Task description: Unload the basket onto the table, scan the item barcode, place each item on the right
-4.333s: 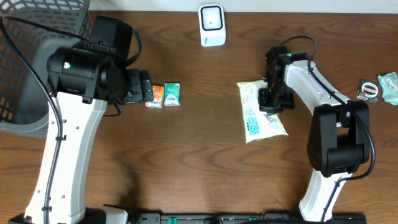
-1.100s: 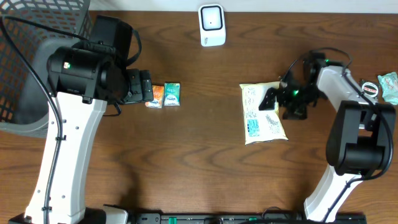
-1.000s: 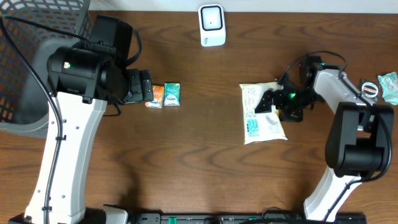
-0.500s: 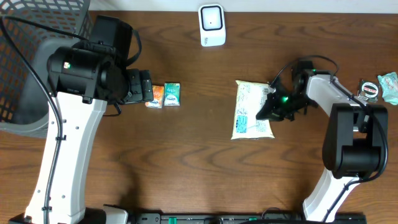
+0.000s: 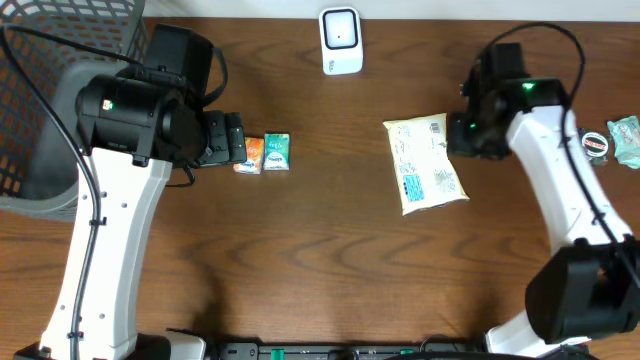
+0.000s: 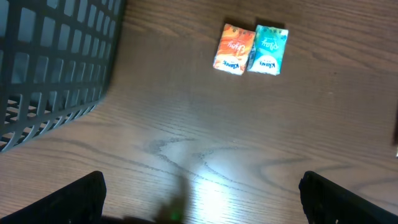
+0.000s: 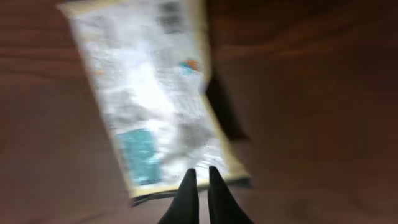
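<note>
Right jaws empty beside pouch point(image 5: 425, 165); scanner point(image 5: 340, 41), two packets point(image 5: 277, 152) well apart.

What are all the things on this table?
basket: one, grey mesh, far-left corner
scanner: one, white, top middle
orange packet: one, orange, left of middle
teal packet: one, teal, beside the orange one
big packet: one, pale yellow, right of middle
teal thing: one, teal, right edge
dark round thing: one, dark, beside it
table: one, brown, under everything
left gripper: one, black, open, by orange packet
right gripper: one, black, shut, at big packet's edge
</note>
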You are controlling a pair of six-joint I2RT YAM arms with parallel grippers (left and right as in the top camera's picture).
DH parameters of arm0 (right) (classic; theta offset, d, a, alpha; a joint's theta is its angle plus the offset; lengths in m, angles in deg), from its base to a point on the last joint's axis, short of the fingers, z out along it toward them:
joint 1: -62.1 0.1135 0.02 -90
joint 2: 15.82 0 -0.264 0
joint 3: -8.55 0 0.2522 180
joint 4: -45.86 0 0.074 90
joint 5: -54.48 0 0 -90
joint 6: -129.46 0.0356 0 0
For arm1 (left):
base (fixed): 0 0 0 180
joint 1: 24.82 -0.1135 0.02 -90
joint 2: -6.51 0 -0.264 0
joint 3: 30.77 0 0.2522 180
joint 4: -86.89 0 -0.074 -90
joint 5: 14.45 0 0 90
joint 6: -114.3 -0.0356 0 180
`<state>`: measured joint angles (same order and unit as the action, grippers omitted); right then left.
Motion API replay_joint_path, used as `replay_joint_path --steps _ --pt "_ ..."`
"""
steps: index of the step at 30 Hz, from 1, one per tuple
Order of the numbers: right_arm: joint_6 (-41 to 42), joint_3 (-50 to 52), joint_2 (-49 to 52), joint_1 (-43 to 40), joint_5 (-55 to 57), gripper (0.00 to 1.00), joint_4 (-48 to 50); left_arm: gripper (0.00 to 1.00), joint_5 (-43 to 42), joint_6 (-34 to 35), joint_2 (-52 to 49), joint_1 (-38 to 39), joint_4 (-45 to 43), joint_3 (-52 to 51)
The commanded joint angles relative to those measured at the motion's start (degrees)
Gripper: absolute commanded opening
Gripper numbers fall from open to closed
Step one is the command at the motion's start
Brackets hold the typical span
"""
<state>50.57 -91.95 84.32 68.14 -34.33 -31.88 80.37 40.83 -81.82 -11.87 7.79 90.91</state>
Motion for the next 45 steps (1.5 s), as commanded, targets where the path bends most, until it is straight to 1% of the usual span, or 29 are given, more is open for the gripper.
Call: replay_joint_path --steps 1,2,3,4,6,7,8,9,10,11,12,13,14,17,18,20,26,36,37,38,39,40,41,42,43,45 --pt "6.27 0.42 0.87 5.25 19.43 0.01 -0.63 0.98 0.28 0.28 -0.02 0.02 0.24 -0.17" --pt "6.23 0.74 1.01 5.95 17.9 0.01 -0.13 0.98 0.28 0.28 -0.02 0.02 0.24 -0.17" --pt "6.21 0.98 1.22 6.4 15.39 0.05 0.37 0.98 0.28 0.28 -0.02 0.02 0.26 -0.17" --pt "5.97 1.09 1.31 6.47 12.76 0.13 0.81 0.98 0.28 0.28 -0.02 0.02 0.24 -0.17" --pt "3.65 1.42 1.75 6.49 4.42 0.26 2.62 0.98 0.28 0.28 -0.02 0.02 0.24 -0.17" --pt "1.09 1.62 2.01 6.6 -0.17 0.34 3.8 0.98 0.28 0.28 -0.02 0.02 0.26 -0.17" --pt "-1.77 1.84 2.29 6.78 -4.5 0.47 4.92 0.98 0.31 0.28 -0.02 0.02 0.24 -0.17" --pt "-4.94 2.01 2.73 7.13 -8.57 0.52 5.9 0.98 0.28 0.28 -0.02 0.02 0.24 -0.17" --pt "-7.37 2.16 3.28 7.69 -10.36 0.62 6.47 0.98 0.28 0.28 -0.02 0.02 0.26 -0.17" --pt "-8.0 2.16 3.89 8.26 -9.97 0.73 6.64 0.98 0.28 0.28 -0.02 0.02 0.24 -0.17" --pt "-7.98 2.16 4.76 9.2 -7.87 0.87 6.71 0.98 0.28 0.28 -0.02 0.02 0.24 -0.17" --pt "-7.91 2.16 5.44 10.05 -5.68 0.96 6.67 0.98 0.31 0.28 -0.02 0.02 0.26 -0.17" --pt "-7.26 2.16 6.36 11.06 -2.69 0.98 6.6 0.98 0.28 0.28 -0.02 0.02 0.26 -0.17" --pt "-2.67 2.16 8.96 14.45 9.44 0.99 6.47 0.98 0.28 0.28 -0.02 0.02 0.26 -0.17" --pt "-0.15 2.16 10.03 15.8 14.64 0.99 6.32 0.98 0.31 0.28 -0.02 0.02 0.24 -0.17" --pt "3.78 2.16 11.82 17.73 21.44 0.99 6.32 0.98 0.28 0.28 -0.02 0.02 0.26 -0.17" --pt "9.51 2.16 18.45 21.09 33.75 0.99 5.88 0.98 0.28 0.28 -0.02 0.02 0.24 -0.17" --pt "9.88 2.16 26.97 19.39 36.17 0.99 6.69 0.98 0.28 0.28 -0.02 0.02 0.24 -0.17" --pt "9.88 2.16 27.52 18.99 35.93 0.98 7.04 0.98 0.28 0.28 -0.02 0.02 0.26 -0.17" --pt "9.86 2.16 27.93 18.58 35.1 0.88 7.06 0.98 0.28 0.28 -0.02 0.02 0.24 -0.17" --pt "9.84 2.16 28.46 18.08 34.12 0.71 7.5 0.98 0.28 0.28 -0.02 0.02 0.24 -0.17" --pt "9.84 2.16 28.72 17.55 33.18 0.59 7.5 0.98 0.31 0.28 -0.02 0.02 0.24 -0.17" --pt "9.84 2.16 29.16 17.03 32.17 0.4 7.69 0.98 0.28 0.28 -0.02 0.02 0.24 -0.17" --pt "9.51 2.16 29.22 16.61 31.04 0.18 7.91 0.98 0.28 0.28 -0.02 0.02 0.24 -0.17" --pt "8.94 2.16 29.33 16.26 29.62 0.01 8.09 0.98 0.28 0.28 -0.02 0.02 0.24 -0.17" --pt "7.06 2.05 29.14 15.69 25.53 0.01 8.85 0.98 0.28 0.28 -0.02 0.02 0.24 -0.17"
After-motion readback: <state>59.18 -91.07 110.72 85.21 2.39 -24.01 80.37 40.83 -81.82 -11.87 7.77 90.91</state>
